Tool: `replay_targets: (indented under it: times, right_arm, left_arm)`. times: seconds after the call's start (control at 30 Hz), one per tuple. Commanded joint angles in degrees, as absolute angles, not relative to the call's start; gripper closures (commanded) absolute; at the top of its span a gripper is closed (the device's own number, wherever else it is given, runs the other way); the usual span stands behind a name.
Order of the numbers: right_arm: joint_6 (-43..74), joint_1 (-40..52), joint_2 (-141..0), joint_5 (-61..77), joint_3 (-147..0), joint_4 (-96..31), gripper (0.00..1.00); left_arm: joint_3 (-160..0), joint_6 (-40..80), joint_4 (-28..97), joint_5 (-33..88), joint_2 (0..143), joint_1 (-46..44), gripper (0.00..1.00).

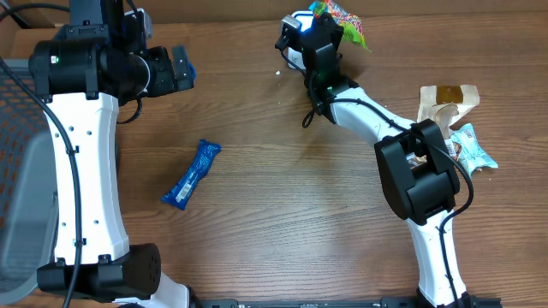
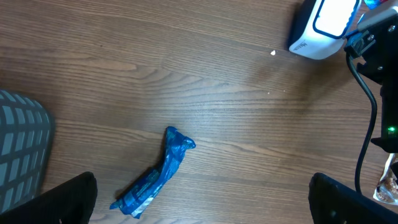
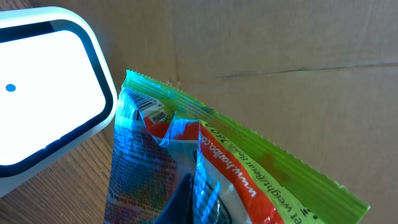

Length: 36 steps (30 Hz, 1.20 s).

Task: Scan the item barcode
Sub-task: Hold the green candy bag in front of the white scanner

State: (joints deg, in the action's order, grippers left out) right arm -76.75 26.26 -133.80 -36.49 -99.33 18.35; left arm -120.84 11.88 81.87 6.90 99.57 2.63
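Step in hand: offering the sweet bag [image 3: 186, 155] to the scanner [image 3: 43, 93], as I judge it; nothing shows a read.
Sweet bag: lifted at the tabletop's [image 1: 282, 222] 12 o'clock edge, just at the scanner's 3 o'clock side.
Right tool [image 1: 328, 32]: pressed together, pinching the bag's lower part.
Left tool [image 1: 181, 68]: spread wide and empty, toward 10 o'clock, well apart from the bag.
Scanner window: lit, at the bag's 10 o'clock in the right wrist view.
Barcode: a small white printed patch [image 3: 152, 109] near the bag's top corner may be it; too small to tell.
Doing it well: turn the wrist until the code squarely faces the lit window, then hold steady. The film is creased and glossy, so glare or a fold could spoil the read.
Waiting: the blue packet [image 1: 192, 174] lies toward 8 o'clock.
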Motion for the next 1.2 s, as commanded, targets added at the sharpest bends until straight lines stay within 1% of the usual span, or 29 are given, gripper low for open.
replay_targets:
  times: [0.0, 0.27, 0.57, 0.8, 0.93, 0.97, 1.07, 1.13, 1.17]
  right_arm:
    - [-76.95, 26.7, -135.0, -37.63, -100.47, 18.7, 0.96]
    - [-76.97, 27.05, -136.46, -38.06, -100.47, 18.81, 0.96]
    - [-78.43, 27.09, -136.46, -39.7, -100.47, 22.68, 0.96]
    - [-78.41, 28.77, -135.61, -42.65, -100.47, 26.11, 0.96]
    - [-73.3, 29.04, -131.55, -44.66, -100.47, 26.02, 0.96]
    - [-71.2, 29.04, -129.69, -45.3, -100.47, 25.17, 0.96]
    - [-64.45, 29.04, -120.73, -46.44, -100.47, 14.31, 0.96]
    - [-53.95, 29.04, -112.03, -46.13, -100.47, 2.0, 0.96]
    - [-51.59, 29.04, -110.63, -45.76, -100.47, -0.32, 0.96]
  left_arm:
    - [-121.64, 12.23, 81.89, 7.09, 99.66, 2.61, 0.0]
    - [-121.64, 12.23, 81.89, 7.09, 99.66, 2.61, 0.0]
    - [-121.64, 12.23, 81.87, 7.09, 99.66, 2.61, 0.0]
    - [-121.64, 12.23, 81.87, 7.09, 99.66, 2.61, 0.0]
    - [-121.64, 12.23, 81.87, 7.09, 99.66, 2.61, 0.01]
    - [-121.64, 12.23, 81.87, 7.09, 99.66, 2.61, 0.0]
    - [-121.64, 12.23, 81.87, 7.09, 99.66, 2.61, 0.01]
    - [-121.64, 12.23, 81.87, 7.09, 99.66, 2.61, 0.0]
    - [-121.64, 12.23, 81.87, 7.09, 99.66, 2.61, 0.0]
